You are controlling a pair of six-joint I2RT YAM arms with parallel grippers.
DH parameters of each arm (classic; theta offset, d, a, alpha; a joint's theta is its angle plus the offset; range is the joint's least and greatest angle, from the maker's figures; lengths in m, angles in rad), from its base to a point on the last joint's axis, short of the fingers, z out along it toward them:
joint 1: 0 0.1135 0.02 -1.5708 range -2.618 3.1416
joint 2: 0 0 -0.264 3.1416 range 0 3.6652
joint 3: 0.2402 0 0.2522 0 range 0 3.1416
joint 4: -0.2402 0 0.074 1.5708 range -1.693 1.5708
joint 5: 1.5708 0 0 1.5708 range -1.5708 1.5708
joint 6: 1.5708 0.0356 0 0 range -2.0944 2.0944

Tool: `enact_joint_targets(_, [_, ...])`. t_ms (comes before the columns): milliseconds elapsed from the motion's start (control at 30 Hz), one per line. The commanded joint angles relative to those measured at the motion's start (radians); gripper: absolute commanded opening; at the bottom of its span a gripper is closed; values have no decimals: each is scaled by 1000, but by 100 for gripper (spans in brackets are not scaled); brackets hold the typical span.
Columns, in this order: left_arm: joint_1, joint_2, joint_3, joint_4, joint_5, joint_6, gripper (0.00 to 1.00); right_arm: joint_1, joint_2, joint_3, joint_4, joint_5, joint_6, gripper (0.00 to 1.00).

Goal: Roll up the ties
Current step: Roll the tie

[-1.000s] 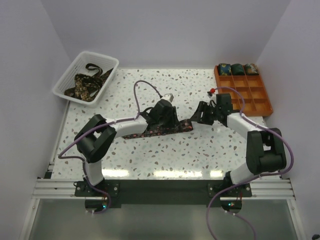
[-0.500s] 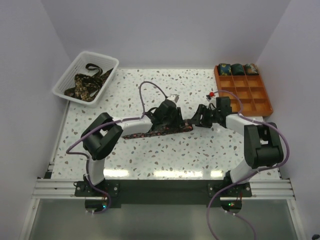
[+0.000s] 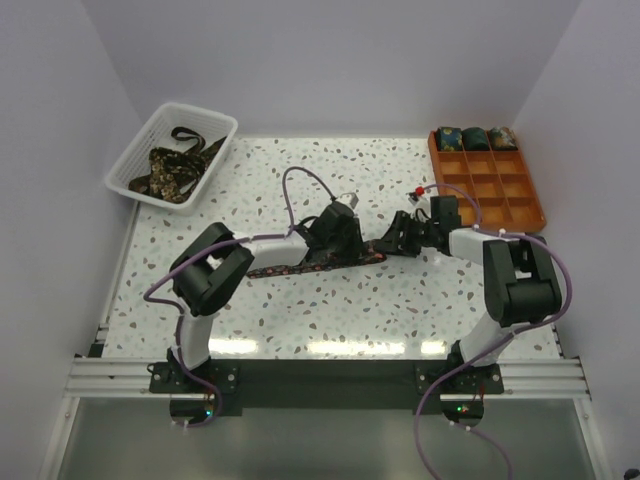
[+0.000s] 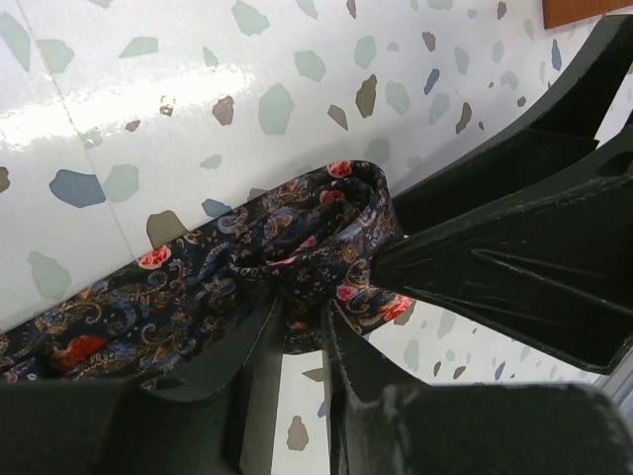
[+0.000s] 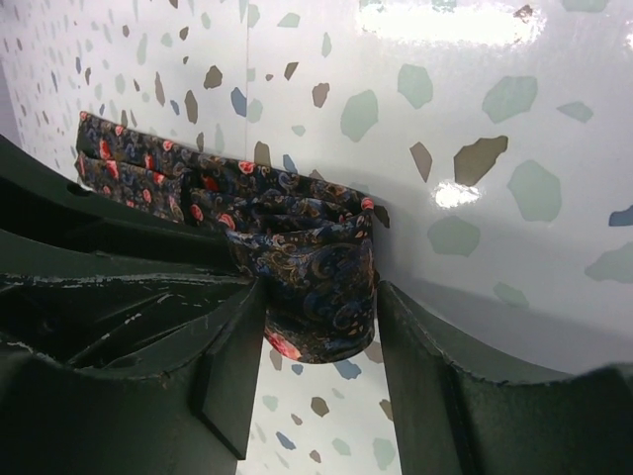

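Left arm (image 3: pixel 268 246): elbow folded, forearm stretched rightward, held low. Left gripper (image 4: pixel 302 319): jaws nearly together, pinching the tie (image 4: pixel 297 233). Right arm (image 3: pixel 472 241): elbow raised, forearm stretched leftward. Right gripper (image 5: pixel 321 297): jaws half spread, pressed against both sides of the tie's folded end.

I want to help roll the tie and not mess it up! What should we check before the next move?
1. Left tool pinching the tie: ok, fabric sits between its fingers.
2. Rolled end sits inside the right tool: ok.
3. Roll tight and even: cannot tell, only part of it shows.
4. Rest of the tie flat on the table: ok, it lies straight out toward the left.
5. Free slots in the orange tray: ok, only the back row holds rolls.
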Motion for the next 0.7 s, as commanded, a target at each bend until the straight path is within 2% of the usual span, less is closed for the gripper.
enact_joint_targets(0, [15,1,5,27,1,-17,26,-3,14,-3,47,-63,-4,52])
enact_joint_targets(100, [19,1,-1,26,4,-18,26,-3,14,4,45,-78,-2,45])
enact_joint_targets(333, [19,15,9,29,13,-19,26,5,-21,27,1,-78,-7,22])
enact_joint_targets(667, [5,56,19,63,54,-67,26,38,-93,103,-194,58,-74,18])
